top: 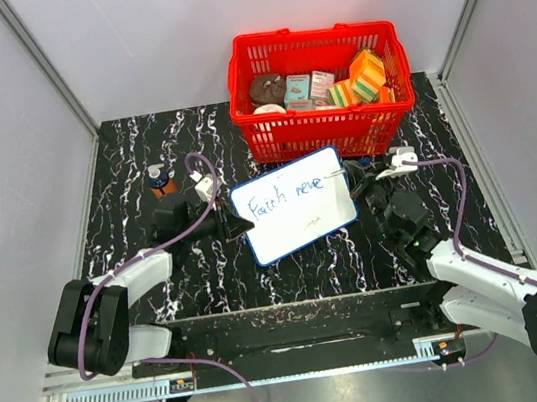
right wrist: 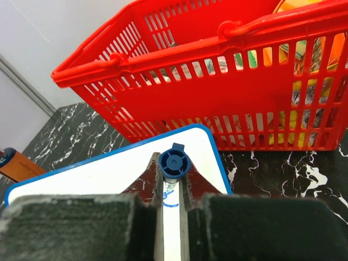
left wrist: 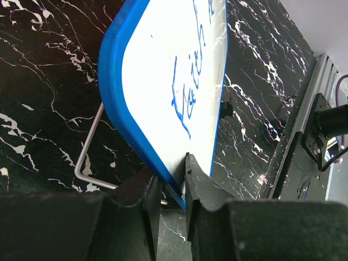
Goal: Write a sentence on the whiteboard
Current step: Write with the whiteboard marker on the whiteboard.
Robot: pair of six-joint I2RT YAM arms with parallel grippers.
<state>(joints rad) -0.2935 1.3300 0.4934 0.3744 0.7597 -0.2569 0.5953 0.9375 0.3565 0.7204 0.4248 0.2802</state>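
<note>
Near the middle of the tabletop [top: 340, 271], just before the red basket [top: 319, 135], the whiteboard [top: 297, 219] sits with its left edge pinched in the left gripper [left wrist: 173, 190] to steady it, while the right gripper [right wrist: 173, 187] clamps a blue marker [right wrist: 174, 162] where the unfinished sentence [top: 287, 199] stops.

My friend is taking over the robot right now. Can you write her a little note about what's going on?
Grippers: the left gripper is shut on the edge of the flat white, blue-framed whiteboard, which sits mid-table in front of the red plastic basket. The right gripper is shut on a blue marker, over the board's right end.
Done: the sentence in blue handwriting reads "Faith neve".
To do: finish that last word, then any words after it.
</note>
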